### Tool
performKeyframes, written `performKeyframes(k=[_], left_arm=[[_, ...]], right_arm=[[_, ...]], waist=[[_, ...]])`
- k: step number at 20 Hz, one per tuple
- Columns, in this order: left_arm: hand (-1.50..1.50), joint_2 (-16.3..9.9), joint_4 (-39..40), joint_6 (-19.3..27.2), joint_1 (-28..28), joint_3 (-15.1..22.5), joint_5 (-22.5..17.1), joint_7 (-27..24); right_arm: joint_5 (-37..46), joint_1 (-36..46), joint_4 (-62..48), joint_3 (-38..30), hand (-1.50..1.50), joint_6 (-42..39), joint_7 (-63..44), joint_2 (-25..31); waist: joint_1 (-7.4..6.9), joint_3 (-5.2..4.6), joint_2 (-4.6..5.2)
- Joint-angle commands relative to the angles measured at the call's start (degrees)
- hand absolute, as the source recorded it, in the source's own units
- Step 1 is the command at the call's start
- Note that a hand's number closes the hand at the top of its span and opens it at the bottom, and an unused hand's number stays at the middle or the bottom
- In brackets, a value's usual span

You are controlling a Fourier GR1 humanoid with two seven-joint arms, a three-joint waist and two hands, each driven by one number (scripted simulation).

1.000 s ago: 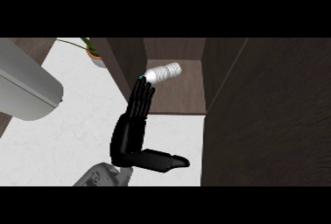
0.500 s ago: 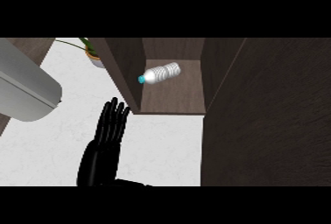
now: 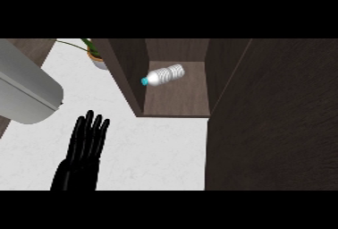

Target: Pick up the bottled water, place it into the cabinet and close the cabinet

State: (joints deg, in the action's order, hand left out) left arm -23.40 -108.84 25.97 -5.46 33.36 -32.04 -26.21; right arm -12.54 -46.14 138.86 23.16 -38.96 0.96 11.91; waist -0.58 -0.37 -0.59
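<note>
We start with the clear plastic water bottle with the blue cap (image 3: 163, 74), which lies on its side on the shelf of the dark brown wooden cabinet (image 3: 177, 105), cap pointing toward the cabinet's left wall and touching or nearly touching it. It rests toward the back of the compartment, apart from any hand. The placing step looks done to us; the closing is what remains.

To the right, the large dark wooden cabinet door (image 3: 271, 134) stands open and fills that side of the view. Below and left of the opening lies the white marbled counter (image 3: 158, 152), and over it we see one black hand (image 3: 87, 143) with fingers straight and held together, holding nothing, well apart from both bottle and door. We take it for the left hand from where it shows, though we cannot be sure; no other hand is in view.

Further out, a potted green plant (image 3: 94, 51) sits beside the cabinet's left wall, and a large grey rounded object (image 3: 26, 94) crosses the upper left.

Our worry: the bottle lies loose on its side, so a hard swing of the door could jolt the cabinet and set it rolling forward, blocking the door. The hand also starts on the far side from the door.
</note>
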Motion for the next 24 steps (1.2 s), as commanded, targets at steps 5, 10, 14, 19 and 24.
performKeyframes(k=[5, 10, 14, 19, 24], left_arm=[[-1.50, -3.0, -2.2, -2.9, -4.8, -4.4, -2.1, -3.0], [-1.50, -5.1, -4.9, -5.4, -10.2, -4.8, -3.9, -4.1], [-1.50, -6.4, -4.7, -7.5, -11.0, -6.4, -4.9, -4.6], [-1.50, -8.9, -6.0, -10.0, -12.7, -9.4, -7.3, -4.4], [-1.50, -10.1, -5.3, -12.4, -13.2, -11.4, -8.3, -5.2]], right_arm=[[16.8, 7.4, 11.1, 13.2, 1.50, 5.1, -9.4, -3.3], [23.6, 13.3, 9.6, 20.7, 1.50, 7.5, -15.0, -5.8], [24.5, 19.1, 8.6, 23.0, 1.50, 9.6, -19.7, -8.6], [25.3, 27.9, 4.7, 24.7, 1.50, 13.7, -24.2, -11.6], [24.6, 35.7, 0.2, 25.1, 1.50, 18.1, -27.0, -11.6]], waist=[[-0.11, -0.08, 0.09], [-1.23, -0.25, -0.29], [-1.21, -0.36, -0.43], [-1.60, -0.34, -0.25], [-1.81, -0.41, -0.03]])
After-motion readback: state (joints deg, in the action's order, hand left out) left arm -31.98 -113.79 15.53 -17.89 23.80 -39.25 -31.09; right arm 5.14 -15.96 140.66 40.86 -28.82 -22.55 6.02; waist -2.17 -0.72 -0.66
